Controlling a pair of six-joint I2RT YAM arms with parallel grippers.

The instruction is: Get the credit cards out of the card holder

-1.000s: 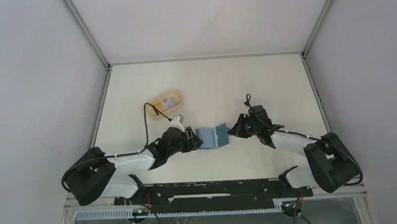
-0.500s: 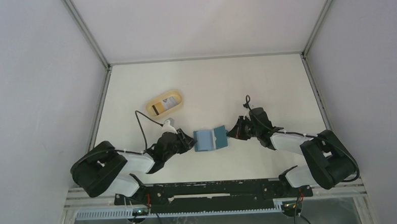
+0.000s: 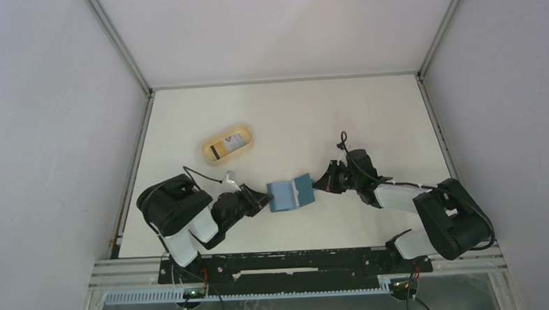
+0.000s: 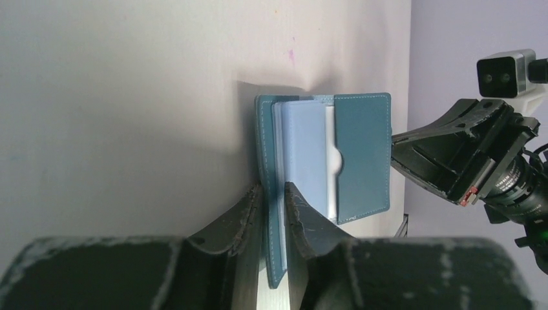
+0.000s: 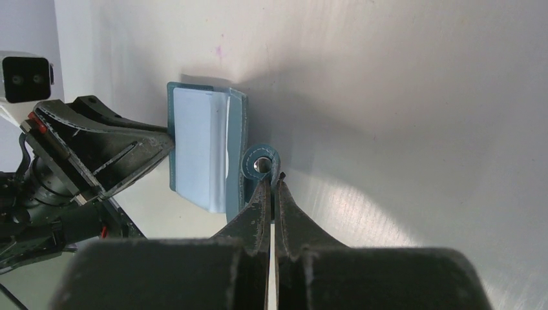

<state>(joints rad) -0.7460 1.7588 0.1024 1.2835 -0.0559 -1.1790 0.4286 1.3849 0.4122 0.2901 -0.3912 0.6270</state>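
Observation:
The teal-blue card holder (image 3: 291, 193) lies open between my two grippers. My left gripper (image 4: 272, 192) is closing on the edge of its left flap (image 4: 266, 155). A pale card (image 4: 310, 155) sits in the inner pocket under the teal slot (image 4: 362, 155). My right gripper (image 5: 271, 183) is shut on the holder's round closure tab (image 5: 260, 165) with its metal snap. In the right wrist view a whitish card (image 5: 197, 145) shows inside the open holder (image 5: 235, 155). One card (image 3: 229, 144) lies in the tan dish (image 3: 209, 151).
The tan oval dish stands up and left of the holder. The left arm's base (image 3: 173, 208) is near the table's left front. A metal rail (image 3: 290, 260) runs along the near edge. The enclosure walls stand at left, right and back.
The left arm has folded back toward its base while its gripper stays on the holder's left edge. The holder has shifted slightly left. The right gripper has held its place on the tab.

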